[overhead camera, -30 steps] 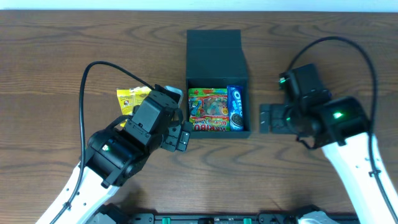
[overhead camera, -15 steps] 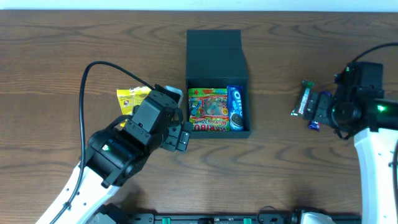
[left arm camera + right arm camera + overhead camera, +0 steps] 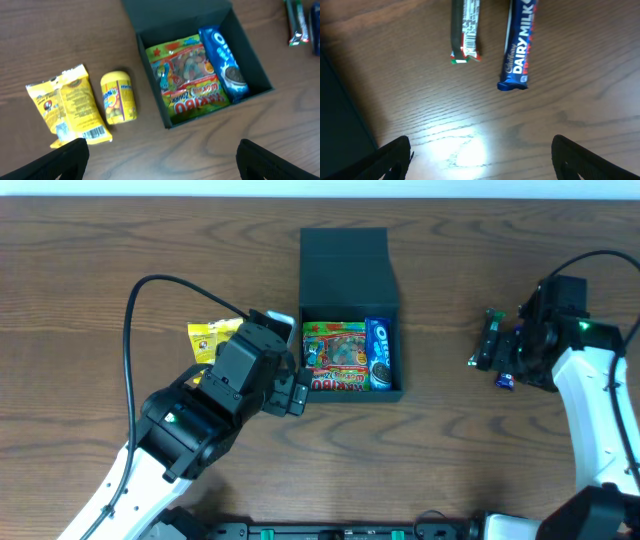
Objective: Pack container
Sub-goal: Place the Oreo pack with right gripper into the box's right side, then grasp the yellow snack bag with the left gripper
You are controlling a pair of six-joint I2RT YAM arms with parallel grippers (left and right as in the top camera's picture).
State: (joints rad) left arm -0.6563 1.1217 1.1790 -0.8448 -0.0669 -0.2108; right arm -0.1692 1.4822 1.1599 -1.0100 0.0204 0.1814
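The dark green container (image 3: 349,275) stands open at the table's middle, lid flap lying back; it also shows in the left wrist view (image 3: 256,65). Inside lie a gummy packet (image 3: 334,358) and a blue Oreo packet (image 3: 379,353). My left gripper (image 3: 294,395) is open and empty, just left of the box's front corner. My right gripper (image 3: 508,352) is open and empty over a dark bar (image 3: 489,338) and a blue Dairy Milk bar (image 3: 519,45). A yellow packet (image 3: 70,106) and a small yellow tub (image 3: 118,96) lie left of the box.
The wooden table (image 3: 100,270) carries nothing else. The left arm's black cable (image 3: 150,285) arcs over the table's left side. The box's dark wall shows at the left edge of the right wrist view (image 3: 340,110).
My right arm has swung from beside the box out to the right, uncovering the dark bar and the blue bar, and now hangs over them. The left arm has barely moved.
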